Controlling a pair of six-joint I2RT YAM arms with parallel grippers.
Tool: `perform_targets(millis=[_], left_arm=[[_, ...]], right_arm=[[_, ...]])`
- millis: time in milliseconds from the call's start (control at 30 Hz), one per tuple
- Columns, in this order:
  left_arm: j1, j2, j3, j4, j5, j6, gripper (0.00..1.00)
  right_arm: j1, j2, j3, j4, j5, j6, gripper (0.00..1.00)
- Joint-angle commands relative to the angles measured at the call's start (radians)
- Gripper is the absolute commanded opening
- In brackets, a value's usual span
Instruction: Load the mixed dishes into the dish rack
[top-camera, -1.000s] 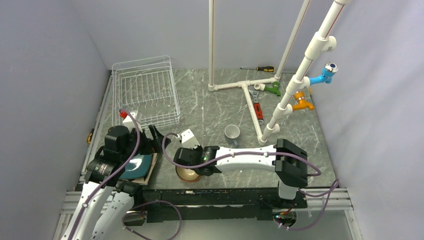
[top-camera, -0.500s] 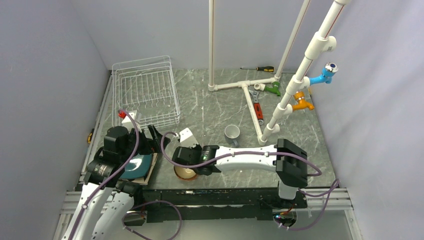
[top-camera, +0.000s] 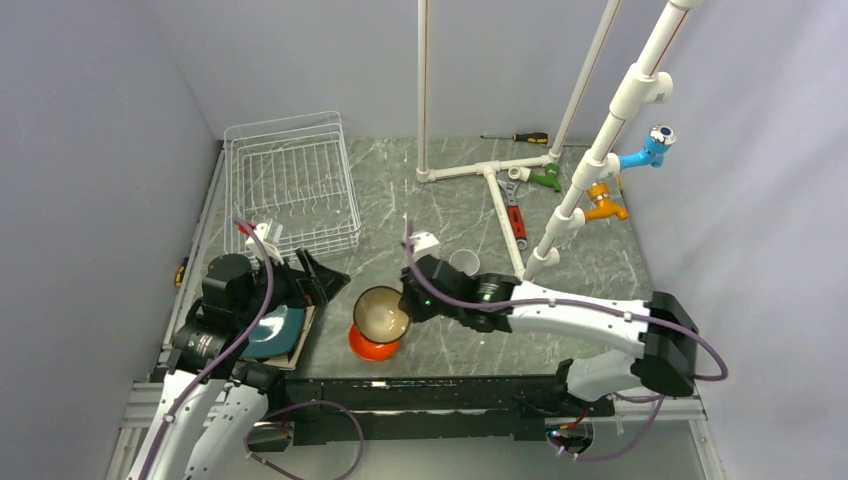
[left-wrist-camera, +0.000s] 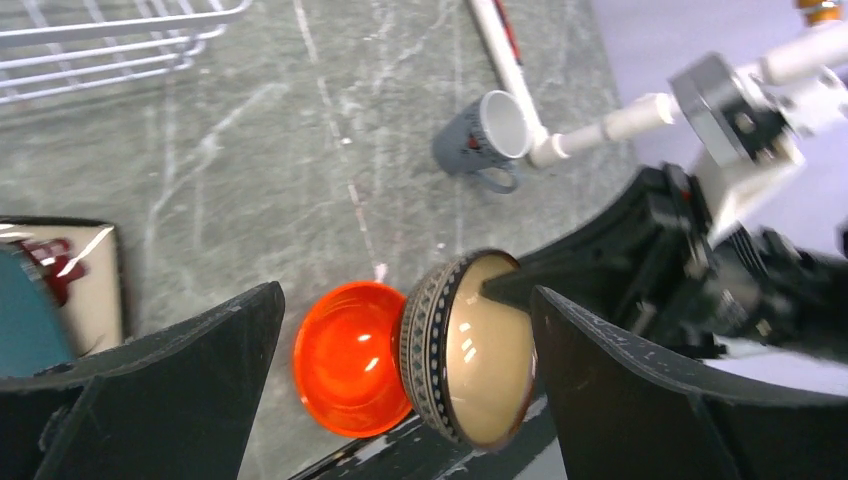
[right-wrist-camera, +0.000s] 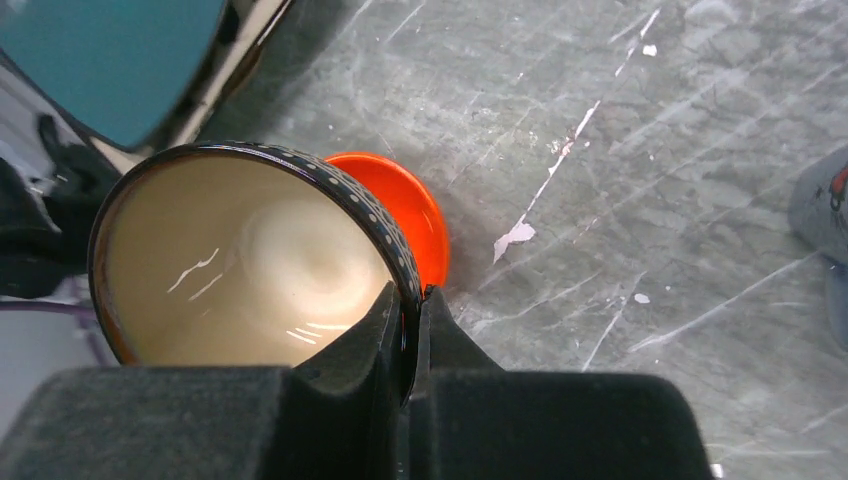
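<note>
Brown bowl (right-wrist-camera: 240, 260) is hanging tilted, right gripper (right-wrist-camera: 411, 305) pinching only its rim; that thin grip is risking a slip onto the orange bowl (right-wrist-camera: 420, 225).

A grey ceramic mug (left-wrist-camera: 487, 140) sits mid-frame on the grey marbled tabletop (top-camera: 390, 190), just beside a white plastic pipe frame (top-camera: 495, 170). A blue tap (top-camera: 650, 150) and an orange tap (top-camera: 603, 205) hang at right. A yellow-handled screwdriver (top-camera: 520, 137) lies top centre.
</note>
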Motion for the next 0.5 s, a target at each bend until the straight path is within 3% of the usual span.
perform_targets(millis=[0, 133, 467], left_arm=[[0.005, -0.002, -0.050, 0.173, 0.190, -0.122, 0.99], [0.005, 0.009, -0.111, 0.303, 0.307, -0.231, 0.99], [0.002, 0.059, -0.247, 0.620, 0.523, -0.457, 0.99]], right_arm=[[-0.112, -0.158, -0.134, 0.314, -0.280, 0.123, 0.00], [-0.201, -0.257, -0.240, 0.418, -0.373, 0.217, 0.00], [-0.288, -0.390, -0.401, 0.561, -0.409, 0.310, 0.00]])
